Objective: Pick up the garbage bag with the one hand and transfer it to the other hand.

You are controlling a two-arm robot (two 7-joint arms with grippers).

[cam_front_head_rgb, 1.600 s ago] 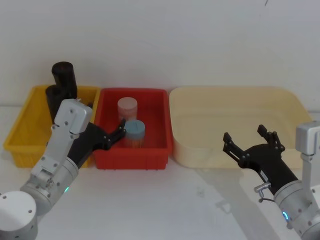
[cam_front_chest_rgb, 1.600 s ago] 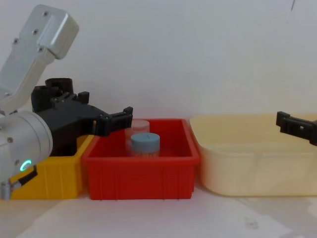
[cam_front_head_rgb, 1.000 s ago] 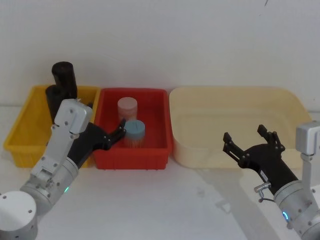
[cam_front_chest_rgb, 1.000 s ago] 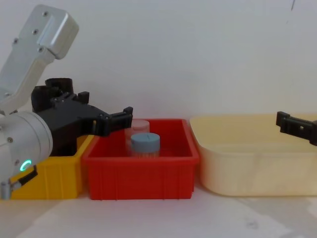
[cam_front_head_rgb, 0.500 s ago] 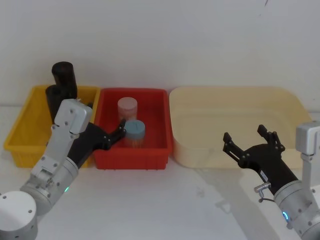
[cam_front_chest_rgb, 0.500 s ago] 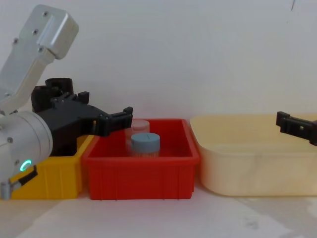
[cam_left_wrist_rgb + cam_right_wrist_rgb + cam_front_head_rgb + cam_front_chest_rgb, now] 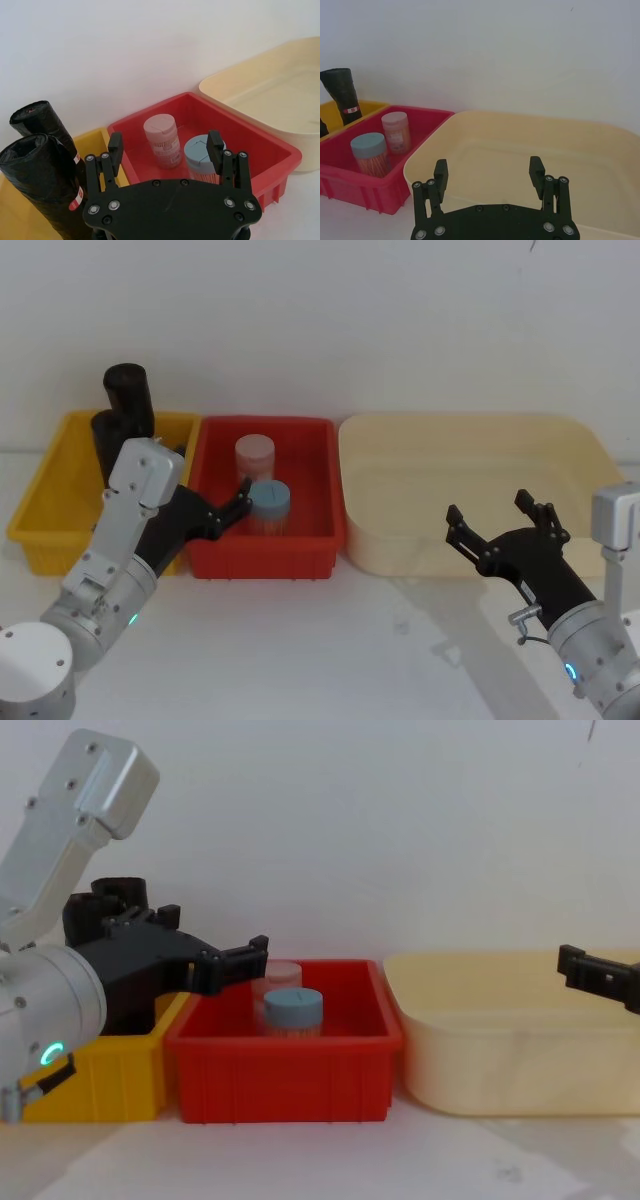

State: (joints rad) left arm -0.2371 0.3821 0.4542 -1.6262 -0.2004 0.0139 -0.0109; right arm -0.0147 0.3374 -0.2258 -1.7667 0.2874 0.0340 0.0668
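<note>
Cream plastic tub (image 7: 460, 418) on the right. Red plastic bin (image 7: 265, 421) in the centre. Yellow plastic bin (image 7: 45, 545) on the left.

Left gripper (image 7: 165, 144), fingers apart, hovers over the near edge where the yellow and red bins meet, pointing toward the red bin. Right gripper (image 7: 490, 508), fingers apart, hangs near the tub's near wall.

Two black garbage bag rolls (image 7: 45, 190) stand in the yellow bin, leaning slightly.

Pink-lidded jar (image 7: 254, 452) and blue-lidded jar (image 7: 269, 497) sit in the red bin.

Likely best: swing left, straddle the nearer roll mid-height, clear the bin wall, and leave the top free for the receiving claw.
</note>
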